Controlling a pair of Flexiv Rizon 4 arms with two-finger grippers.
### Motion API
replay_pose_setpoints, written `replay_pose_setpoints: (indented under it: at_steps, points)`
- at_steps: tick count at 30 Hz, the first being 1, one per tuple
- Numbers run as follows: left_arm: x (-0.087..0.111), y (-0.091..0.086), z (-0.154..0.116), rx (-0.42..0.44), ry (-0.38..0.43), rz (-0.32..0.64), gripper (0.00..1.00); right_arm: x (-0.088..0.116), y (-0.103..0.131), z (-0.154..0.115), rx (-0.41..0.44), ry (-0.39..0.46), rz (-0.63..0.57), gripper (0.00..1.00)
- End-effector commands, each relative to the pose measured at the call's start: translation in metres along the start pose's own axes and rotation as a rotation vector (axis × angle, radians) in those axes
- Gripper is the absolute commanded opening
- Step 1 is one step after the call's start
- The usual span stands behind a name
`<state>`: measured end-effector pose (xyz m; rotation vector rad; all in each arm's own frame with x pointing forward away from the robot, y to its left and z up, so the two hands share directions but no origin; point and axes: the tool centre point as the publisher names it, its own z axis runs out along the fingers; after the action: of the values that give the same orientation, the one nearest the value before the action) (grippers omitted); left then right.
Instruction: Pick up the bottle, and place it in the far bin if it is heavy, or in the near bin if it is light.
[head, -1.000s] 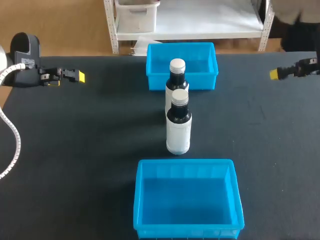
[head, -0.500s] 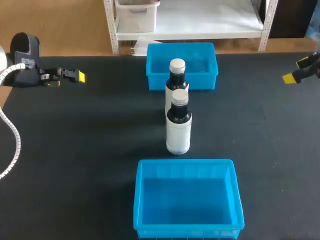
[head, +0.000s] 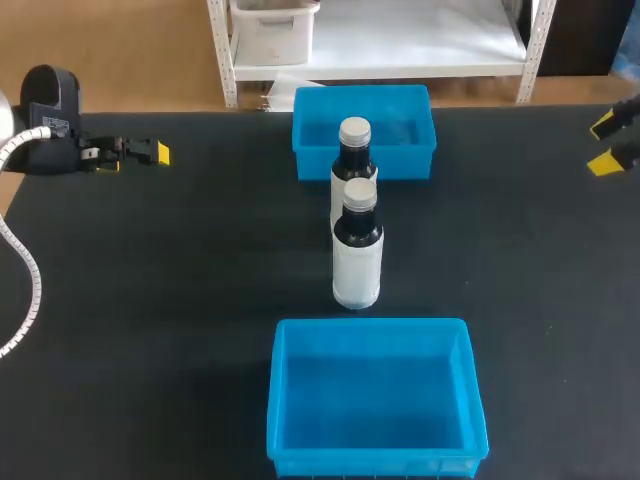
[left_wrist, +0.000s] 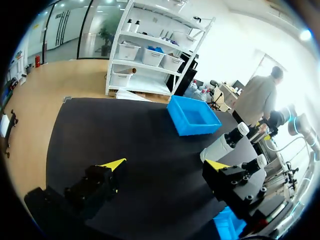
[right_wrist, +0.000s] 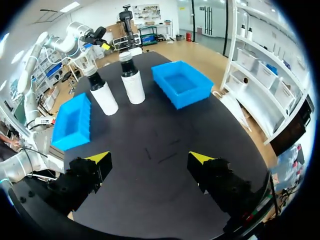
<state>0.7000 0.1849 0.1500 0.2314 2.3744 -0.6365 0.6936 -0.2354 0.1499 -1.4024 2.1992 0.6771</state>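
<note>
The near bottle and far bottle stand upright on the table, long axes vertical, caps up. They stand in a row between the far bin and near bin. The left pincer hangs released at the table's left, well apart from them. The right pincer is released too, holding nothing. Since a second ago it has drawn back toward the right edge and turned; the bottles and left arm are unmoved.
</note>
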Motion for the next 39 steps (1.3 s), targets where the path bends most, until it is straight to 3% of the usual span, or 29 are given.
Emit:
replay_pose_setpoints:
  at_steps: [1,12,15,20,26,39]
  points:
    - [0.000,0.000,0.000,0.000,0.000,0.000,1.00,-0.001,-0.006,0.001,-0.279,-0.002,-0.001,1.00]
    - [0.000,0.000,0.000,0.000,0.000,0.000,1.00,-0.001,-0.006,0.001,-0.279,-0.002,-0.001,1.00]
    - [0.000,0.000,0.000,0.000,0.000,0.000,1.00,0.002,0.004,0.013,-0.167,0.016,-0.064,1.00]
    - [0.000,0.000,0.000,0.000,0.000,0.000,1.00,0.009,0.013,0.025,-0.114,-0.113,-0.090,1.00]
    - [0.000,0.000,0.000,0.000,0.000,0.000,1.00,0.009,0.015,0.034,-0.093,-0.211,-0.106,1.00]
    - [0.000,0.000,0.000,0.000,0.000,0.000,1.00,-0.005,0.042,0.034,-0.011,-0.294,-0.095,1.00]
